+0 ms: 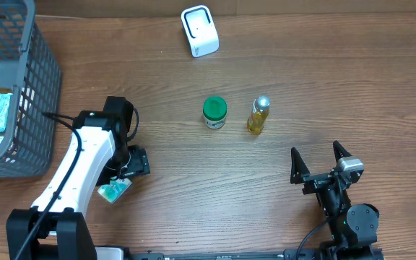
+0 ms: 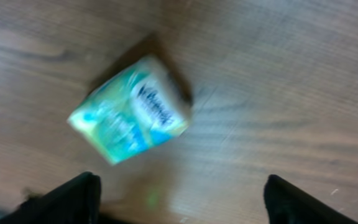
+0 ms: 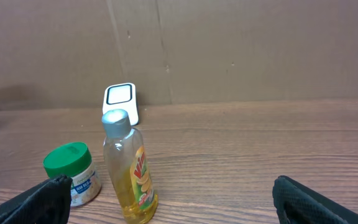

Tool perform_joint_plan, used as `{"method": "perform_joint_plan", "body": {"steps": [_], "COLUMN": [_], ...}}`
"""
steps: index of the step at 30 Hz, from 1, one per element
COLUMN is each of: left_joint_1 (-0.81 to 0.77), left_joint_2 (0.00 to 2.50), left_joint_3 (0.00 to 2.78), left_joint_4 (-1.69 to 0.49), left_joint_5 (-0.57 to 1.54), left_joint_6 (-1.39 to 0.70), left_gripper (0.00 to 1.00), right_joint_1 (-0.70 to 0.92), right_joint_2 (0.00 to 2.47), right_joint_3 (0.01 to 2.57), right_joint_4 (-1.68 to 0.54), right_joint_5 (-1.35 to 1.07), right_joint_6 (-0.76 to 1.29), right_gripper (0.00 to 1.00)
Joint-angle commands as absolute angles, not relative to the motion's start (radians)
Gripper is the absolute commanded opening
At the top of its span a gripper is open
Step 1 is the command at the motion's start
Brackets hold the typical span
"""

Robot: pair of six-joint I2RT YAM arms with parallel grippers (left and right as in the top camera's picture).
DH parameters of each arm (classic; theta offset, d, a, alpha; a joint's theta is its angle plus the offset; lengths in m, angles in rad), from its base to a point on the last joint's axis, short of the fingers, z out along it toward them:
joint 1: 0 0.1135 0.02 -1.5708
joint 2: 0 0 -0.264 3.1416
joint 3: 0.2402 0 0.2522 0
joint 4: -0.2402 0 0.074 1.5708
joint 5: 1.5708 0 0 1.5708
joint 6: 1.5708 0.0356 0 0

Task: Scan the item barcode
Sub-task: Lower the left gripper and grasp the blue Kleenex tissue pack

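Observation:
A small teal and white packet (image 2: 132, 115) lies flat on the wooden table, also seen in the overhead view as the packet (image 1: 114, 191) at the lower left. My left gripper (image 2: 182, 194) hovers just above and beside it, open, with nothing between its fingers (image 2: 73, 196). In the overhead view the left gripper (image 1: 127, 172) is over the packet's upper right edge. The white barcode scanner (image 1: 199, 30) stands at the far middle of the table, well away from the packet. My right gripper (image 1: 322, 162) rests open at the lower right, holding nothing.
A green-lidded jar (image 1: 214, 113) and a yellow bottle (image 1: 258, 115) stand mid-table, both ahead of the right gripper (image 3: 169, 198), with the scanner (image 3: 122, 99) behind them. A grey wire basket (image 1: 38, 87) with packaged goods fills the left edge.

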State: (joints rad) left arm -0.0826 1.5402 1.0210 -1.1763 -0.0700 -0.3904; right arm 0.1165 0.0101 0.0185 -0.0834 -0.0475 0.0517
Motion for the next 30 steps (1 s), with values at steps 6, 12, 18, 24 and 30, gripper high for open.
{"method": "perform_joint_plan", "body": {"steps": [6, 12, 18, 24, 30], "left_joint_1": [-0.077, -0.077, -0.077, -0.079, -0.079], "left_joint_2": [1.543, 1.543, 1.543, 1.543, 1.543], "left_joint_3": [0.902, 0.799, 0.789, 0.794, 1.021], "left_joint_4": [-1.069, -0.931, -0.717, -0.476, -0.615], "left_joint_5": [-0.131, -0.134, -0.091, 0.163, 0.172], "left_joint_6": [-0.542, -0.561, -0.44, -0.227, -0.11], "left_gripper": [0.69, 0.6, 0.51, 0.59, 0.62], "right_joint_1": [0.11, 0.11, 0.11, 0.11, 0.11], "right_joint_2": [0.003, 0.003, 0.003, 0.003, 0.003], "right_joint_3": [0.008, 0.008, 0.008, 0.008, 0.008], "right_joint_4": [-0.081, -0.081, -0.081, -0.081, -0.081], "right_joint_5": [-0.046, -0.046, -0.046, -0.046, -0.046], "right_joint_6": [0.048, 0.048, 0.048, 0.048, 0.048], "right_gripper": [1.0, 1.0, 1.0, 1.0, 1.0]}}
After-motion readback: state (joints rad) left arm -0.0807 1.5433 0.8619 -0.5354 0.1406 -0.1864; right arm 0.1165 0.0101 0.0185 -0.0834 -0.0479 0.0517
